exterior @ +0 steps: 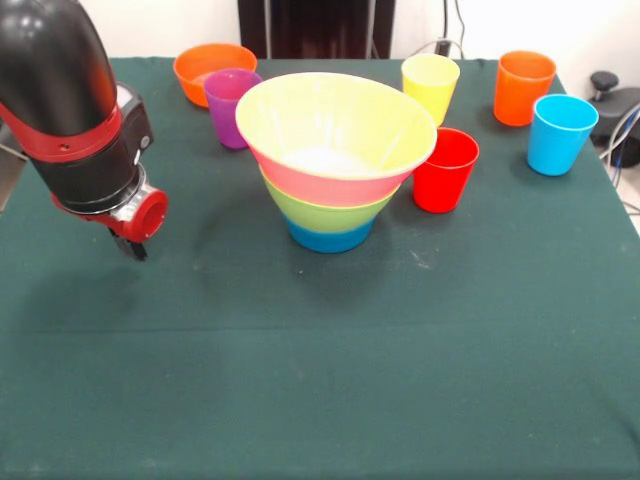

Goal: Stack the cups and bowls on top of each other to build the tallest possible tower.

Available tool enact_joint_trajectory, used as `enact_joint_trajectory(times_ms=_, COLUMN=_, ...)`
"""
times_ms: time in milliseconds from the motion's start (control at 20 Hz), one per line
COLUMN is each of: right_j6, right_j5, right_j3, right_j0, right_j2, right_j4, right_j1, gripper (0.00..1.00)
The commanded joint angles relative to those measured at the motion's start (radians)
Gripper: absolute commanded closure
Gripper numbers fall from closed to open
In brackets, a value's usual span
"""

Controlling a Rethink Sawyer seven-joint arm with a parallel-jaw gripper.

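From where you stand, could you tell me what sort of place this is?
Probably a robot lab: a robot arm over a green-clothed table, coloured cups and a bowl tower as props, cables behind.

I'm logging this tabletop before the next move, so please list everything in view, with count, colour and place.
Nested bowls: one stack at table centre; blue at the bottom, green, pink, and a wide top bowl that looks yellowish.
Loose bowl: one, orange, far left, partly behind the purple cup.
Purple cup: one, upright, left of the stack.
Yellow cup: one, upright, behind the stack's right side.
Red cup: one, upright, close by the stack's right rim.
Orange cup: one, upright, far right.
Light blue cup: one, upright, right edge, in front of the orange cup.
Table: one, dark green cloth.
Arm: one, black and red, at left; its gripper hangs empty above the cloth.
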State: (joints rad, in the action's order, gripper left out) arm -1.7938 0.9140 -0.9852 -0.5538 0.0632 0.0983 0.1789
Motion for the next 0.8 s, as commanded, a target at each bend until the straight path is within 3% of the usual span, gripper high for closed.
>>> enact_joint_trajectory(times_ms=50, right_j6=0.202, right_j5=0.095, right_j3=-0.082, right_j0=-0.005, right_j2=0.078, right_j4=0.06, right_j1=0.062, gripper=1.0)
enact_joint_trajectory(times_ms=350, right_j6=0.217, right_j5=0.039, right_j3=-0.197, right_j0=-0.037, right_j2=0.08, right_j4=0.065, right_j1=0.126, gripper=1.0)
enact_joint_trajectory(times_ms=650, right_j6=0.195, right_j5=0.01, right_j3=-0.144, right_j0=-0.002, right_j2=0.085, right_j4=0.092, right_j1=0.098, gripper=1.0)
enact_joint_trajectory(times_ms=800, right_j6=0.158, right_j5=0.04, right_j3=-0.077, right_j0=0.045, right_j2=0.09, right_j4=0.087, right_j1=0.06, gripper=1.0)
